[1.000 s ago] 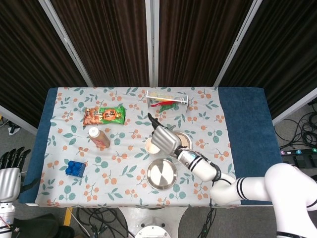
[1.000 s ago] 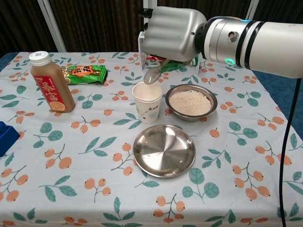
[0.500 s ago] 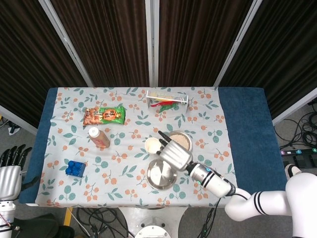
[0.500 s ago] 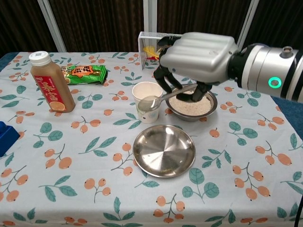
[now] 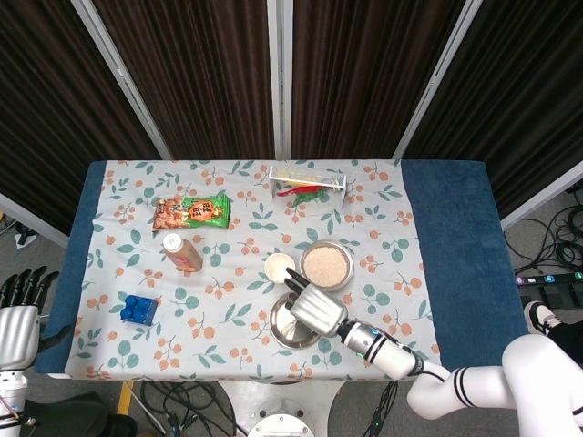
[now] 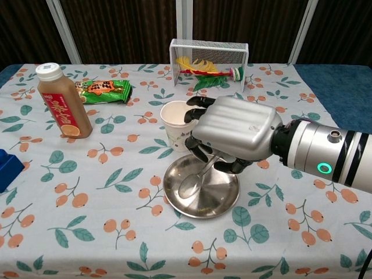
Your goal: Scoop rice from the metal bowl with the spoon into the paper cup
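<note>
My right hand (image 6: 233,132) (image 5: 315,309) grips the metal spoon (image 6: 190,183) by its handle. The spoon's tip rests in the empty metal plate (image 6: 218,200) (image 5: 290,334) and looks empty. The white paper cup (image 6: 173,123) (image 5: 279,267) stands upright just behind the plate, left of the hand. The metal bowl of rice (image 5: 326,264) shows in the head view, right of the cup; in the chest view my hand hides it. My left hand (image 5: 16,320) hangs off the table's left edge with its fingers apart, holding nothing.
A brown drink bottle (image 6: 58,102) stands at the left, with a green snack bag (image 6: 104,90) behind it. A white wire basket (image 6: 209,57) sits at the back. A blue block (image 6: 6,168) lies at the left edge.
My right hand has carried the spoon from above the paper cup toward the front, down into the metal plate. The rice bowl is now uncovered in the head view.
</note>
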{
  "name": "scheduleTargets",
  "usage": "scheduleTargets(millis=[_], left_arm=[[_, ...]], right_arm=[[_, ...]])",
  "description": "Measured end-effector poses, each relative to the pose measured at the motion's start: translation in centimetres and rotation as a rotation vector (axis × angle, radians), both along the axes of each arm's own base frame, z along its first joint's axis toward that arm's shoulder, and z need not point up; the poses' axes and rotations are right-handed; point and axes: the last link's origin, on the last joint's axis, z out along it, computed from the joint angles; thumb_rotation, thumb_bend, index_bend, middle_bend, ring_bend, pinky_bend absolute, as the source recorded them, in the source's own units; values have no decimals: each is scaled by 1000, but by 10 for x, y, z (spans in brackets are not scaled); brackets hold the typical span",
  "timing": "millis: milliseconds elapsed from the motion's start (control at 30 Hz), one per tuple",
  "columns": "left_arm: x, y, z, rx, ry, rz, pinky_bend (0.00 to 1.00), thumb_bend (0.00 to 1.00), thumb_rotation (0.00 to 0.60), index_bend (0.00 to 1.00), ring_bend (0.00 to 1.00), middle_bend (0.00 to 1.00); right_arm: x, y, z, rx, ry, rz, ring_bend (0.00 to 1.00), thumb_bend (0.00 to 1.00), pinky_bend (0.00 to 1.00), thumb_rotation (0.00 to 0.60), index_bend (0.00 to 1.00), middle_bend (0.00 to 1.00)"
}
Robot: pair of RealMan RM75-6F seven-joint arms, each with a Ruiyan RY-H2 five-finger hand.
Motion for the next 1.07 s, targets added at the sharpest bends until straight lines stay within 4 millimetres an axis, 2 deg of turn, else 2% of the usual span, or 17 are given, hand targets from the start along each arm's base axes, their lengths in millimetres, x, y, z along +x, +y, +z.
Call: scheduleTargets(millis=[133,300,400,500,633,767,867,1067], left_arm=[[0,0,0,-1,0,-1,117,51,600,221,108,207],[-1,-1,1,2,-2,1,117,52,600,221,108,207],[-1,-1,1,1,-2,1,117,51,600,221,107,207],[-2,-1,0,-3,-4,0,117,51,600,221,108,207],[-3,3,-1,-8,-5,1,117,51,600,221,107,207],[-3,6,-2,-14,-2,-1,117,51,600,221,107,207],[-3,8,-4,-21,-1,4,117,51,600,221,107,207],[-1,11,-7,-31,5,16,117,51,600,221,107,207]], right_arm=[[3,1,-2,5,-7,-7,81,229,0,600,397,417],[4,2,3,2,-20,-2,79,229,0,600,379,401],[2,1,17,-25,-49,-1,87,231,0,600,378,400],[-6,-4,41,-77,-90,-35,122,234,0,600,374,397],[-39,-13,91,-185,-163,-169,120,238,0,600,305,341],[-82,-6,143,-309,-220,-315,38,243,0,600,188,219],[-115,11,173,-360,-259,-437,2,243,0,600,140,152],[-165,60,205,-411,-364,-656,0,243,0,600,128,127]])
